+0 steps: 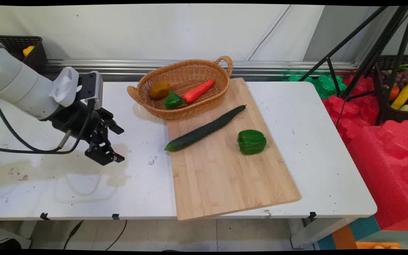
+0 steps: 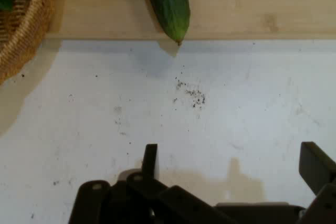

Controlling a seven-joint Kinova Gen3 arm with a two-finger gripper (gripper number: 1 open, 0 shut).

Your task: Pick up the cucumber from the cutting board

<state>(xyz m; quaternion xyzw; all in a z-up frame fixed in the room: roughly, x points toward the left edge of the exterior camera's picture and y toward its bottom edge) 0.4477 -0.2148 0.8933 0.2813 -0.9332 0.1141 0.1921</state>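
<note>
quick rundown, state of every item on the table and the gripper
gripper: open, holding nothing, above bare table left of the board
cucumber: lying diagonally on the cutting board, near tip at the board's left edge
green pepper: on the board, right of the cucumber
basket: upright, partly on the board's far corner
carrot: inside the basket
potato: inside the basket

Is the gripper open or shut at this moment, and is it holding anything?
Open and empty. In the hand view the gripper has its two fingers wide apart, with only bare white table between them.
</note>
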